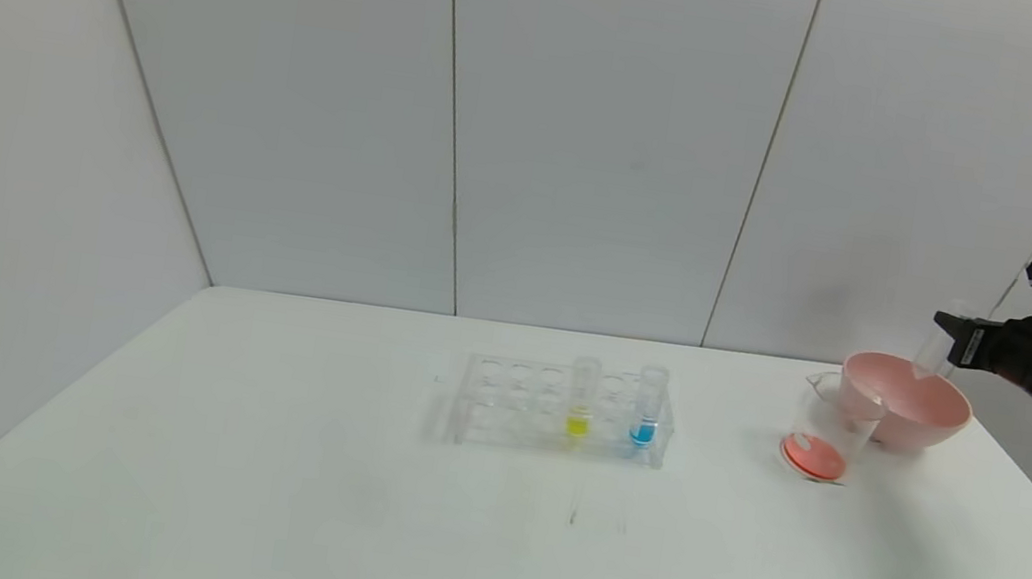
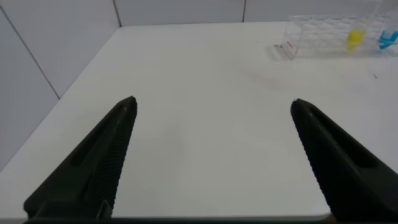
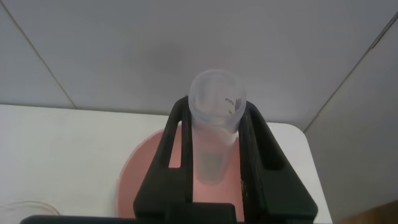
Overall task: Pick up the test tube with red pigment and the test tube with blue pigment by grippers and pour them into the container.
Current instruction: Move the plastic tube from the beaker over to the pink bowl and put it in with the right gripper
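My right gripper [image 1: 949, 342] is shut on a clear test tube [image 1: 933, 354] and holds it tilted above the pink bowl [image 1: 956, 404]. No liquid shows in this tube. In the right wrist view the tube [image 3: 214, 124] sits between the gripper's [image 3: 216, 107] black jaws, over the bowl [image 3: 140, 180]. The container [image 1: 830, 414], a small clear beaker, stands in front of the bowl with orange-red liquid at its bottom. The test tube with blue pigment [image 1: 647, 411] stands upright in the clear rack [image 1: 511, 400]. My left gripper [image 2: 214, 102] is open and empty over bare table, far from the rack [image 2: 317, 31].
A tube with yellow liquid [image 1: 581, 402] stands in the rack beside the blue one; both show in the left wrist view, yellow [image 2: 354, 38] and blue [image 2: 387, 40]. The table's right edge runs close to the right of the bowl. White walls close the back.
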Motion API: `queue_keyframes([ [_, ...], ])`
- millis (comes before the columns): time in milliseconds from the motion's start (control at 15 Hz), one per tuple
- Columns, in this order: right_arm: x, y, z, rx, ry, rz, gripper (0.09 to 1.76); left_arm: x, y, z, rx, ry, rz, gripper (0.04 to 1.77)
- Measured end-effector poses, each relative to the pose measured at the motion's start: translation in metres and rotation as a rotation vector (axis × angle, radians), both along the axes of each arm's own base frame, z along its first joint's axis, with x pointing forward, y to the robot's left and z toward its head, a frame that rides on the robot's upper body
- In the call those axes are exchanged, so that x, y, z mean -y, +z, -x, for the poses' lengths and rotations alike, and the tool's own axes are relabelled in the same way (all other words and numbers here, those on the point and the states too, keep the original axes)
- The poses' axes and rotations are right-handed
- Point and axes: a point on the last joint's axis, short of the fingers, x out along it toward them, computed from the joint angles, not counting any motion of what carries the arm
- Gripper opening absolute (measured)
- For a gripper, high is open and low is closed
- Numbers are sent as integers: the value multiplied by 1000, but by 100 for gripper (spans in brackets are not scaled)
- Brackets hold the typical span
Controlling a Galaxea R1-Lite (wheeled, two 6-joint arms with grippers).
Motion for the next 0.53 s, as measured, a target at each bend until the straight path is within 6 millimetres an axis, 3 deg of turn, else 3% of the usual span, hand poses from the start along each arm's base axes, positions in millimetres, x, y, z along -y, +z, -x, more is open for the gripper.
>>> queue_keyframes([
  [533,2,-12,-3,-20,6,-12,49,0,0,0,0,0,0,176],
])
